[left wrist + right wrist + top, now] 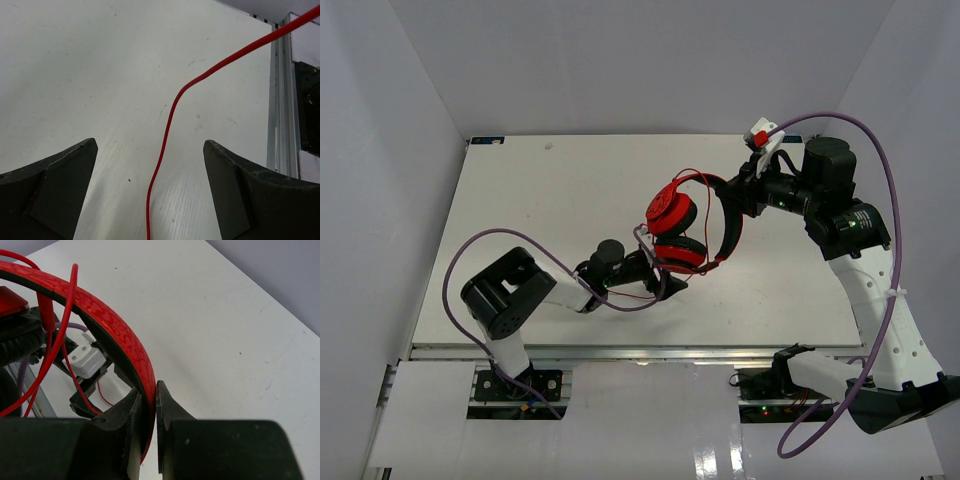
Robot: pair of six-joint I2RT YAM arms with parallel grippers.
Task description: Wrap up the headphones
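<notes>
The red headphones hang above the middle of the table, earcups stacked and headband arching to the right. My right gripper is shut on the headband, which runs between its jaws in the right wrist view. The thin red cable loops over the headband and droops to the table near my left gripper. In the left wrist view the cable hangs in the air between the wide-open fingers, touching neither. My left gripper is open and empty, low over the table just below the lower earcup.
Thick purple robot cables loop by both arms. The table's near edge rail runs just below my left gripper and shows in the left wrist view. White enclosure walls stand on the left, right and back.
</notes>
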